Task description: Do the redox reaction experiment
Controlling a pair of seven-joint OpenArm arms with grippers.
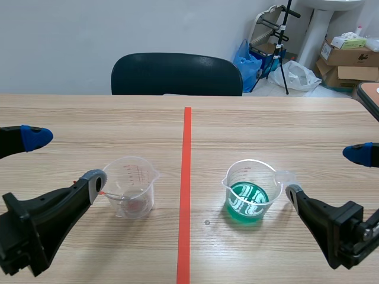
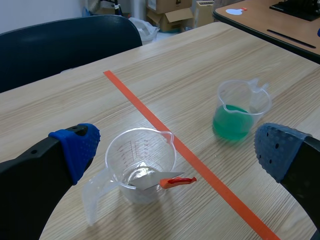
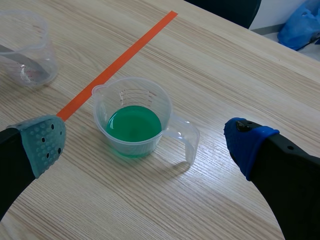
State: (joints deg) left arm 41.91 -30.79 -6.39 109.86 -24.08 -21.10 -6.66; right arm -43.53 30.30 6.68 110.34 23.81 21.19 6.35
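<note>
Right of the orange-red tape line (image 1: 186, 177), the clear measuring cup of green liquid (image 1: 251, 195) stands upright on the wooden table (image 1: 284, 127), its handle pointing toward my right gripper (image 1: 324, 173). That gripper is raised above the table just beside the cup with its fingers spread wide and nothing between them; from its wrist camera the cup is just ahead of the gap. Left of the tape stands a second clear measuring cup (image 1: 131, 186), with no green in it. A flat metal strip (image 2: 150, 181) leans inside it, its orange-red end poking over the rim. My left gripper (image 1: 65, 158) is also wide apart and holds nothing, one pad close to that cup. A dark chair (image 1: 176, 74) stands at the table's far edge.
</note>
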